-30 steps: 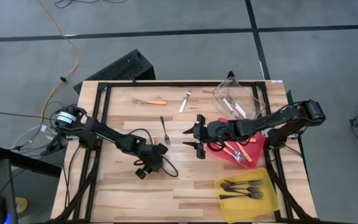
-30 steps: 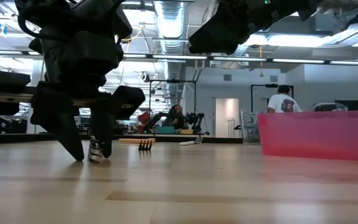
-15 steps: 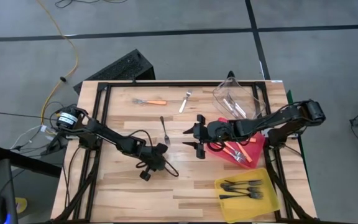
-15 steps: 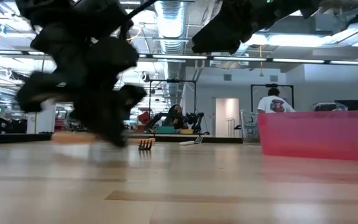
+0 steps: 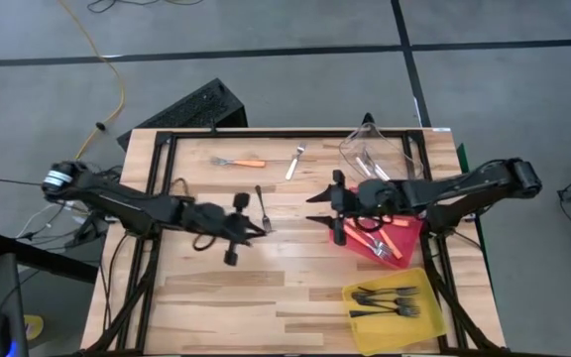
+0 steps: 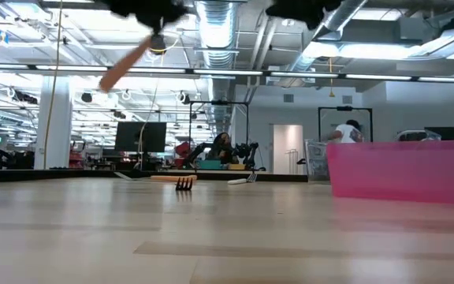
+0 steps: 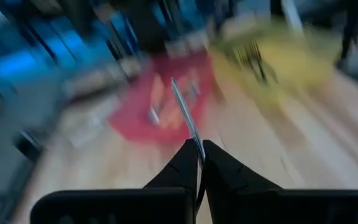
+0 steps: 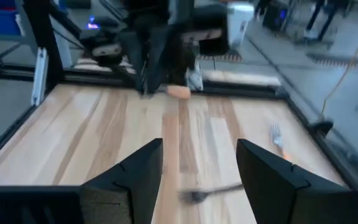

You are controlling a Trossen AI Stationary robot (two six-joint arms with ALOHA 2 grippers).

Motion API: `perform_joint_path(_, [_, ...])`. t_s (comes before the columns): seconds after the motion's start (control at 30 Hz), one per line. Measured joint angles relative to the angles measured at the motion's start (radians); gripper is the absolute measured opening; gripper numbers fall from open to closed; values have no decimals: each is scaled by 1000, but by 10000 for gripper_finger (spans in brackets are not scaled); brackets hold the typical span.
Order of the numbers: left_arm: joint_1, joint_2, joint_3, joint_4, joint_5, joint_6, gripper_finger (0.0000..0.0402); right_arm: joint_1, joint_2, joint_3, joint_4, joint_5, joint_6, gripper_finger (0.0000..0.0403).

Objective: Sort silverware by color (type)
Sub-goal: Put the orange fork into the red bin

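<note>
My left gripper [image 5: 262, 230] is shut on a thin fork [image 5: 262, 206] with a metal head and an orange-looking handle [image 6: 126, 67], held well above the table's middle. My right gripper [image 5: 317, 210] hovers open beside the red bin, facing the left one, with nothing between its fingers [image 8: 135, 177]. An orange-handled fork [image 5: 239, 162] and a pale silver fork [image 5: 295, 161] lie flat near the far edge. The red bin [image 5: 411, 230] holds orange-handled forks, the yellow bin [image 5: 434, 315] black ones, the clear bin [image 5: 404, 151] pale ones. My left gripper pinches the fork between its two shut fingertips [image 7: 219, 163]; a thin metal part [image 7: 184, 112] sticks out past them. The fingers come from the table's left, slanting slightly down, and lie across the fork. The fork is lifted clear, its handle [image 8: 179, 92] reaching toward the far edge.
The three bins stand along the table's right side, the clear one far, the yellow one near. A black frame [image 5: 266, 134] runs around the tabletop. Bare wood [image 5: 216, 297] fills the near left. A person in a white shirt [image 6: 349, 130] stands in the room beyond.
My left gripper has taken hold of the fork on the table, then risen fast and tipped from pointing steeply down to nearly level; the fork has come up clear of the wood. My right gripper has risen and drawn back toward the table's right edge, staying open.
</note>
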Motion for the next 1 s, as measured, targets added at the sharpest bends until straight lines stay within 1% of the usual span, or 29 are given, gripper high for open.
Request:
perform_joint_path(0.1, [2, -77, 0, 92, -2, 26, 0, 13, -17, 1, 34, 0, -50, 230])
perform_joint_path(0.23, [9, -126, 0, 224, 72, 25, 0, 39, -15, 1, 118, -2, -117, 230])
perform_joint_path(0.3, [8, -132, 0, 278, 91, 25, 0, 55, -1, 1, 162, -1, -158, 230])
perform_joint_path(0.43, [8, -106, 1, 394, 126, 37, 0, 71, 26, -1, 242, -4, -208, 230])
perform_joint_path(0.47, [8, -98, 1, 420, 133, 47, 0, 73, 37, 2, 278, -4, -210, 230])
perform_joint_path(0.6, [8, -55, 1, 532, 179, 114, 0, 67, 87, 1, 335, -4, -210, 230])
perform_joint_path(0.7, [8, -24, 1, 643, 188, 165, 0, 55, 126, -1, 383, -4, -206, 230])
perform_joint_path(0.83, [16, 13, 1, 761, 225, 197, 0, 40, 183, 0, 507, -5, -202, 230])
perform_joint_path(1.0, [40, 67, 1, 822, 259, 187, 0, 34, 247, 0, 633, -7, -209, 230])
